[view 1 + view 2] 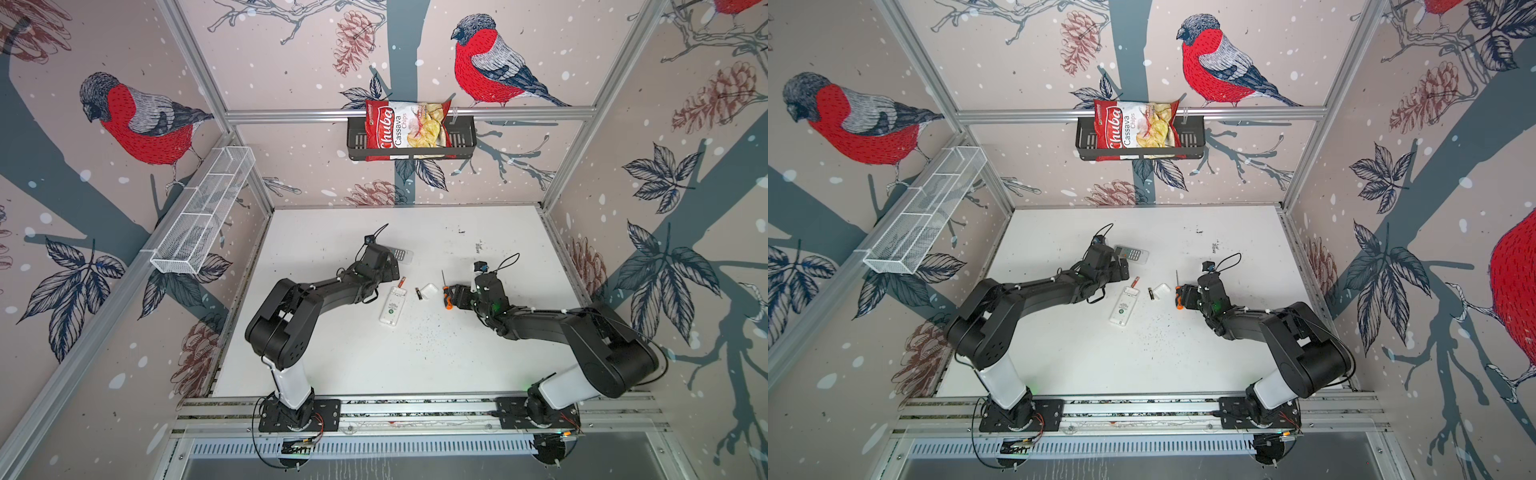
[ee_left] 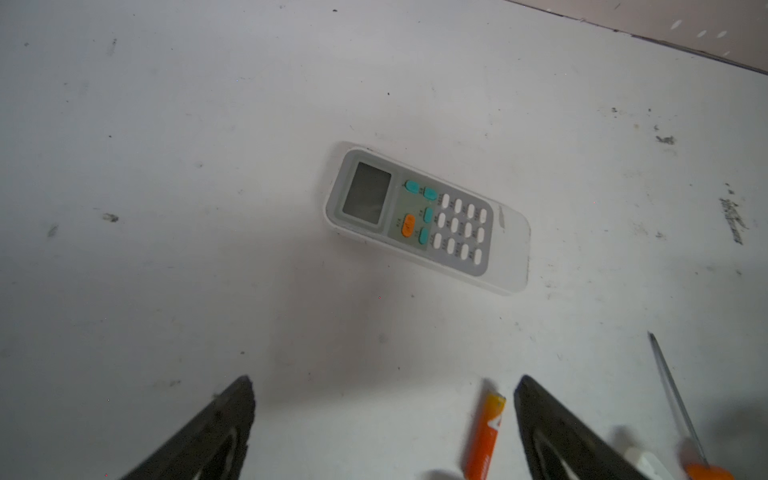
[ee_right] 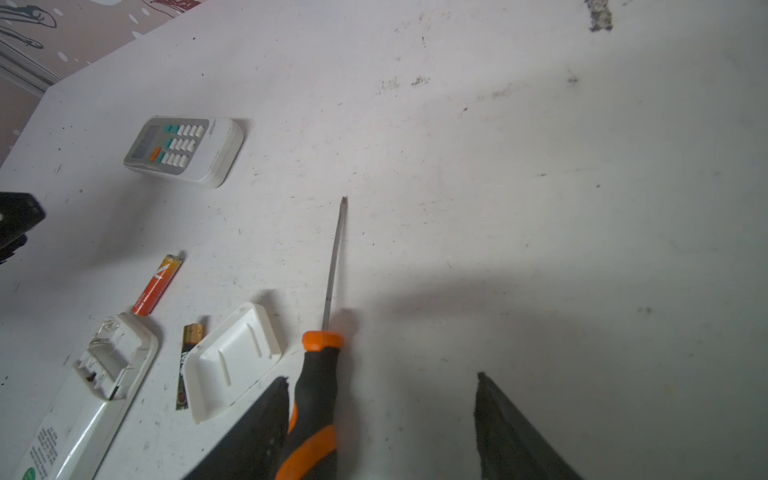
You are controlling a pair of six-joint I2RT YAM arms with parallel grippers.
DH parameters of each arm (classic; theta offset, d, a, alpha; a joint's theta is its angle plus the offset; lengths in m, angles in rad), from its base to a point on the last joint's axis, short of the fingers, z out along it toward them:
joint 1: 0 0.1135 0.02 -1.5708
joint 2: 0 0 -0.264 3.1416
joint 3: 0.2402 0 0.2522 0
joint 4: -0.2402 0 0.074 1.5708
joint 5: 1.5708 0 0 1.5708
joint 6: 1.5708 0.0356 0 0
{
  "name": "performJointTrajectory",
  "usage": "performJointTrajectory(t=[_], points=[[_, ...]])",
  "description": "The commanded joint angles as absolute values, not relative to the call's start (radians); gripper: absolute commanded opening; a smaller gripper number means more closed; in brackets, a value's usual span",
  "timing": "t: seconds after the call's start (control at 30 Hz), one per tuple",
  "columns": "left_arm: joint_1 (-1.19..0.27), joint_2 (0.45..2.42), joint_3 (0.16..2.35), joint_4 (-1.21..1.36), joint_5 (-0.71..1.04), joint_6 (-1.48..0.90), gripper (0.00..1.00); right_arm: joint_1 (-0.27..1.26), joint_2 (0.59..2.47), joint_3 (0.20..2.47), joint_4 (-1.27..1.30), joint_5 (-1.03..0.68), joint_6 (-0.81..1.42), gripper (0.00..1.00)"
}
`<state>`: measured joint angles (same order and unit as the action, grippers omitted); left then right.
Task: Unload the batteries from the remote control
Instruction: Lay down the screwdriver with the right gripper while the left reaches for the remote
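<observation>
A white remote control point(image 1: 392, 305) point(image 3: 83, 395) lies face down mid-table with its battery compartment uncovered. Two batteries lie beside that end: an orange one point(image 1: 401, 283) point(image 2: 484, 436) point(image 3: 158, 284) and a dark one point(image 1: 419, 294) point(image 3: 183, 365). The white cover point(image 1: 429, 289) point(image 3: 232, 361) rests next to the dark cell. My left gripper point(image 2: 385, 380) point(image 1: 386, 272) hangs open above the table, with the orange battery near one finger. My right gripper point(image 3: 381, 377) point(image 1: 457, 297) is open, and the screwdriver handle point(image 3: 320, 395) lies on the table against one finger.
A second remote point(image 1: 402, 254) point(image 2: 428, 220) point(image 3: 185, 149) lies face up behind the left gripper. The screwdriver point(image 1: 446, 297) points toward the back wall. A chips bag sits in a black basket point(image 1: 461, 139) on the back rail, and a white wire basket point(image 1: 199, 216) hangs at the left.
</observation>
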<state>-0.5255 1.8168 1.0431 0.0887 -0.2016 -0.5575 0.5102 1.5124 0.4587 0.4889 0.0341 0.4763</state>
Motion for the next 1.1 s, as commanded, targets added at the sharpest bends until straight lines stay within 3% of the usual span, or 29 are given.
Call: performJointTrajectory(t=[0.0, 0.6, 1.07], points=[[-0.506, 1.879, 1.122, -0.043, -0.167, -0.63, 0.97, 0.51, 1.489, 0.449, 0.495, 0.021, 0.488, 0.72], [-0.483, 2.189, 1.512, -0.157, -0.187, -0.649, 0.97, 0.563, 1.376, 0.431, 0.502, 0.01, 0.503, 0.76], [-0.479, 2.437, 1.902, -0.239, -0.059, -0.596, 0.95, 0.576, 1.391, 0.44, 0.514, 0.003, 0.506, 0.76]])
